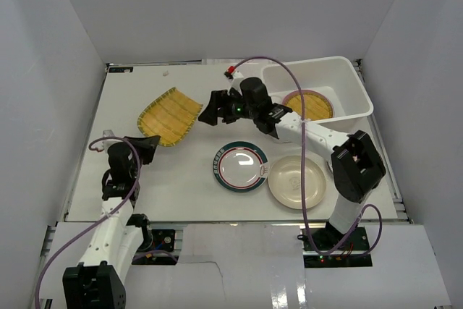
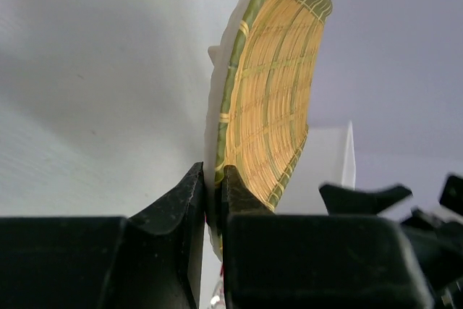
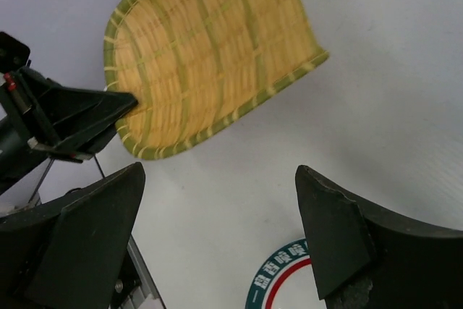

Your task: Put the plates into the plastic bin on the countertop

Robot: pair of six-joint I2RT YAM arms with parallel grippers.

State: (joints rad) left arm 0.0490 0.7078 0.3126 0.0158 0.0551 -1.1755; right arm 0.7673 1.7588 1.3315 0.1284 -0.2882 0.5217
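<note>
- White countertop (image 1: 145, 186) with pale walls (image 1: 43, 70) around it; 2 arms reach out from its near edge.
- The plastic bin (image 1: 359, 86) sits at the far right corner. 1 yellow woven round plate (image 1: 307, 105) lies flat inside it.
- The yellow ribbed plate (image 1: 170, 115) is on the left half of the counter, well apart from the bin.
- The left gripper (image 1: 148, 144) is clamped on that plate's near rim. In the left wrist view its fingers (image 2: 189, 197) pinch the green-edged lip with almost no gap between them.
- The right gripper (image 1: 210, 110) is just beside the ribbed plate's right edge, jaws spread wide and holding nothing. Its wrist view shows the plate (image 3: 210, 56) ahead of the 2 fingers, not between them.
- A green-rimmed plate (image 1: 240, 166) lies near the middle of the counter.
- A cream plate (image 1: 296, 181) lies just to its right, and their rims look to be touching.
</note>
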